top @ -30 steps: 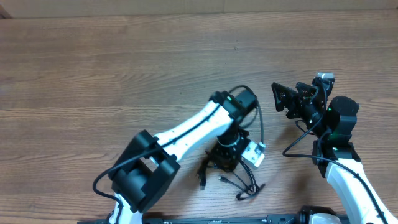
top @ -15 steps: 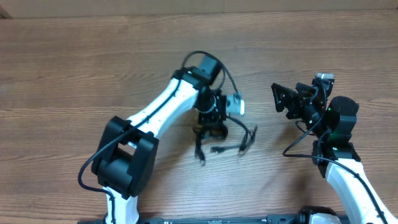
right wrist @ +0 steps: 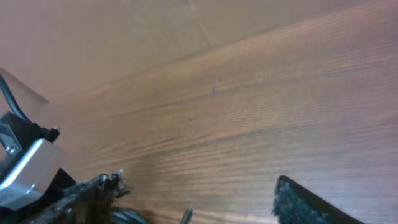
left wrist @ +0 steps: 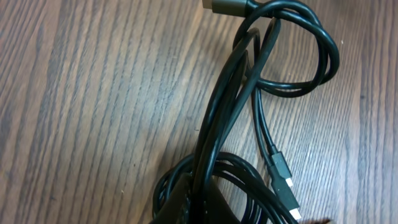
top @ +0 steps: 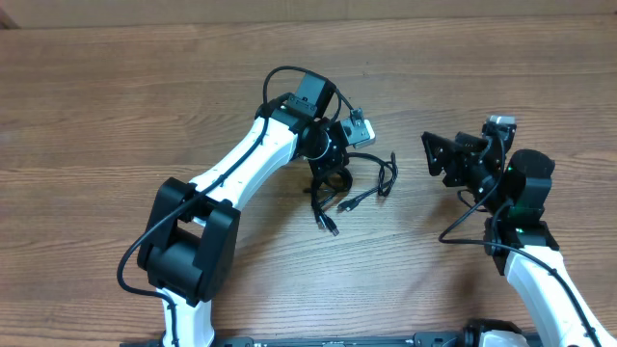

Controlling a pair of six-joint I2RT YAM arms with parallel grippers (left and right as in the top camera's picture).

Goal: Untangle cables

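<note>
The cables (top: 366, 196) hung bunched at mid-table (top: 116, 116) in the overhead view, the left gripper (top: 328, 181) closed on them. The right gripper (top: 445, 156) stood near, jaws spread. The left wrist view showed the tangle: one loop (left wrist: 323, 56) crossing the strands, with silver-tipped plugs (left wrist: 283, 180) free. The right gripper would best take that loop and draw it gently sideways. The right wrist view showed parted fingers (right wrist: 305, 202) above wood, with the left gripper and some cable at lower left.

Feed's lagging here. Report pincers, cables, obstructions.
Left pincer shut on cables, loops tangled. Right pincer open, empty, off to the side. Nothing in the way.
</note>
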